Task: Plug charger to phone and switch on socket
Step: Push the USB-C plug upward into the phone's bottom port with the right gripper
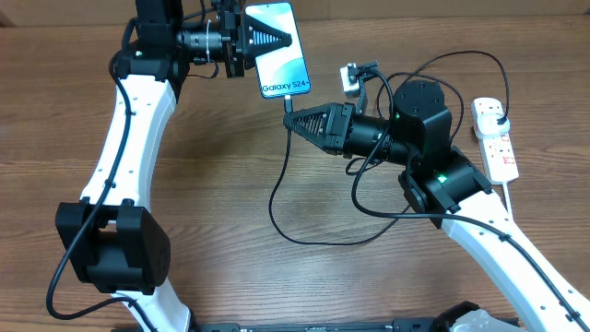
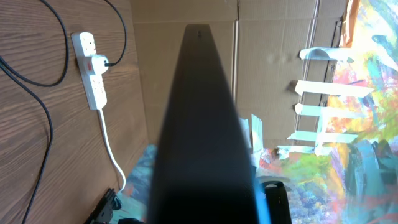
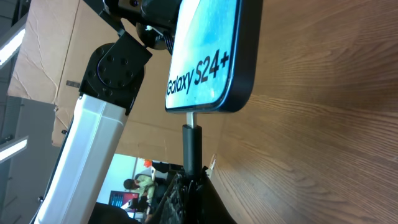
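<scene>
Upper left of the overhead frame: 1 of the 2 claws, the left claw [image 1: 282, 40], is clamping the only phone [image 1: 281, 72] at its top end, screen facing up, top centre of frame. Just below the phone's btm edge, the right claw [image 1: 291, 118] is pinching the 1 charger [image 1: 273, 198] at its connector tip [image 3: 191, 140]. In the right wrist view that tip is touching the phone's btm edge; can't tell how deep it's seated. The black cable is looping over the worktop [image 1: 212, 184] toward the right. Far right: 1 socket [image 1: 495, 140] is lying flat w/ 1 white plug [image 2: 103, 61] sitting in it and 1 white cord [image 2: 109, 142] trailing away.
</scene>
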`<state>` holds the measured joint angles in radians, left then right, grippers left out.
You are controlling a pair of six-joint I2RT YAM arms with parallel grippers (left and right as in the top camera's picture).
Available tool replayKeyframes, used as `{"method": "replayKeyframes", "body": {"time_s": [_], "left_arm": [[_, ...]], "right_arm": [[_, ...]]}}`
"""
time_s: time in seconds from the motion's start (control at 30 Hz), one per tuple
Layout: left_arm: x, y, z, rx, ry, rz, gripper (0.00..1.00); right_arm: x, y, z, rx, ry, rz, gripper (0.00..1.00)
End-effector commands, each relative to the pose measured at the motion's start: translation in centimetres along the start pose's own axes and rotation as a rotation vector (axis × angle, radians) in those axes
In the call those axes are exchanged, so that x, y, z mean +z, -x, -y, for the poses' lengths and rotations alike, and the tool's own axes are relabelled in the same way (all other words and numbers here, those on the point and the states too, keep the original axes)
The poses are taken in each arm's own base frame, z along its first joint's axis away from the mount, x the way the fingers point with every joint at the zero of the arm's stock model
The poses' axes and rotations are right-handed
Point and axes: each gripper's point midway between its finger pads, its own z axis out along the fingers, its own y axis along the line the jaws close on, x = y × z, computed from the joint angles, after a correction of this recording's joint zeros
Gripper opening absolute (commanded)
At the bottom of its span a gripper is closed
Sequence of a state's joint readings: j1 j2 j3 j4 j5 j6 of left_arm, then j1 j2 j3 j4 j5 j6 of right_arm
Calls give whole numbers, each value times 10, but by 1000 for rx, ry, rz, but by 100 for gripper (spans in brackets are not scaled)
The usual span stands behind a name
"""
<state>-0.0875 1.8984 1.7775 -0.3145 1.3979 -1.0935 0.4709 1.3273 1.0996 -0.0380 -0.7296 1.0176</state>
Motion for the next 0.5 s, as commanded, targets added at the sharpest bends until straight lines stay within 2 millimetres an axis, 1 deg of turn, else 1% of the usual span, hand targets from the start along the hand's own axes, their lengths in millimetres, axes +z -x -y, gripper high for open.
{"method": "replayKeyframes", "body": {"time_s": [0.0, 0.47], "left_arm": [[4, -11, 10, 14, -25, -54, 4], [4, -20, 15, 72, -54, -105, 4]], "right_arm": [[-2, 7, -1, -3, 0, 23, 4], [-2, 10, 1, -3, -11, 43, 4]]}}
